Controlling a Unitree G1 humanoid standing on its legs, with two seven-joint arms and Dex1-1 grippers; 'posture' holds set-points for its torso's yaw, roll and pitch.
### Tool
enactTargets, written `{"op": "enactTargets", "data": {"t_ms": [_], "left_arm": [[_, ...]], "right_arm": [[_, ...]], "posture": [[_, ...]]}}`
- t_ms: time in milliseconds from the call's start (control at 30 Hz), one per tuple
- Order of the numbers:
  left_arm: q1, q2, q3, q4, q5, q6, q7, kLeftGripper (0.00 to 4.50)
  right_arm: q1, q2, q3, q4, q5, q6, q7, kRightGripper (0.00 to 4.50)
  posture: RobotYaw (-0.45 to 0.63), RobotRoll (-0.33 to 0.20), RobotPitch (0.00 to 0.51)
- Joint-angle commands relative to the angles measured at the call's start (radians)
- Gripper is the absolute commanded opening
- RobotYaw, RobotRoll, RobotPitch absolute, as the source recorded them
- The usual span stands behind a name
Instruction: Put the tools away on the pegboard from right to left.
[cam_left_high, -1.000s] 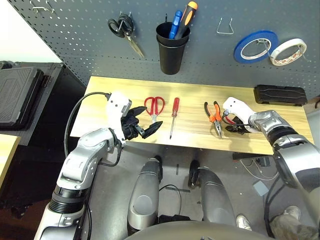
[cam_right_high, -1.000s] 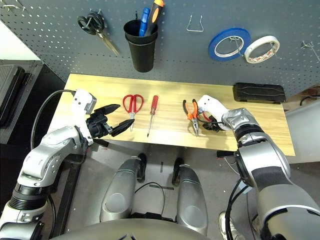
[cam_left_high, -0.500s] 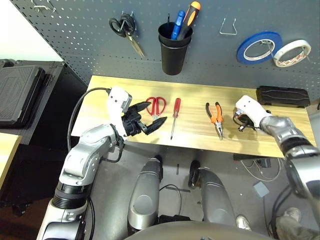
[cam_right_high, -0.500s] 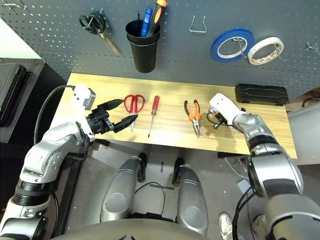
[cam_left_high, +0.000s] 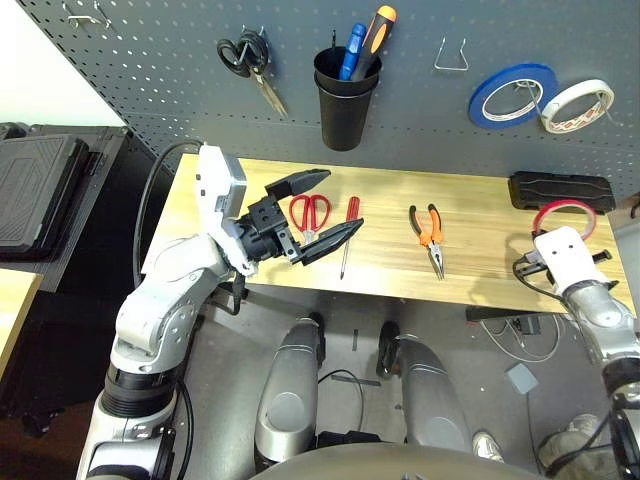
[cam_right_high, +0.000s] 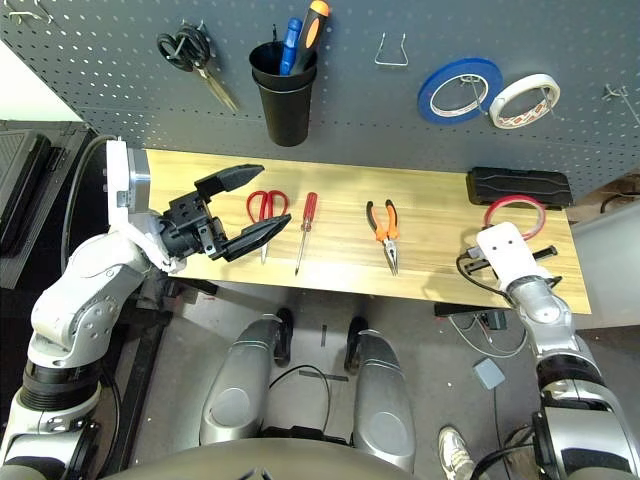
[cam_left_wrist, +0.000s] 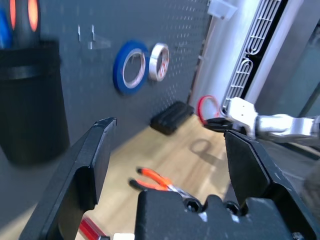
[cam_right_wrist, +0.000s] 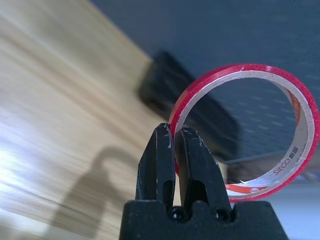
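Observation:
My right gripper (cam_right_wrist: 172, 131) is shut on the rim of the thin red tape ring (cam_right_wrist: 250, 125), holding it upright above the table's right end (cam_left_high: 563, 215), in front of the pegboard (cam_left_high: 150, 60). The orange-and-black pliers (cam_left_high: 430, 232), the red-handled screwdriver (cam_left_high: 348, 232) and the red-handled scissors (cam_left_high: 311, 213) lie side by side on the wooden table (cam_left_high: 480, 280). My left gripper (cam_left_high: 340, 200) hangs open and raised just left of the red scissors, with nothing between its fingers (cam_left_wrist: 95, 165).
On the pegboard hang black-handled scissors (cam_left_high: 245, 55), a black cup (cam_left_high: 346, 95) with screwdrivers, a bare wire hook (cam_left_high: 451, 55), a blue tape roll (cam_left_high: 511, 94) and a white tape roll (cam_left_high: 575, 104). A black case (cam_left_high: 560, 190) lies at the table's back right.
My right gripper closed on the red tape ring beside the pliers, lifted it and carried it to the table's right end. My left gripper rose and swung toward the red scissors, staying open.

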Motion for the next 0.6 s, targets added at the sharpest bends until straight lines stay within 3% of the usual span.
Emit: {"op": "enactTargets", "data": {"t_ms": [33,300,600], "left_arm": [[-0.011,0.003,-0.028,-0.011,0.013,-0.025,-0.009,4.5],[-0.019,0.006,-0.045,0.004,0.01,-0.038,-0.027,4.5],[-0.036,-0.002,-0.064,0.043,0.026,-0.047,-0.027,4.5]], "right_arm": [[0.032,-0.033,-0.032,0.019,-0.005,-0.087,-0.063,0.02],[-0.022,-0.128,-0.084,0.12,0.026,-0.234,-0.108,0.02],[-0.265,-0.199,-0.072,0.258,0.049,-0.203,0.039,0.02]], "posture": [[0.22,0.0,0.249],[0.19,0.0,0.25],[0.17,0.0,0.246]]}}
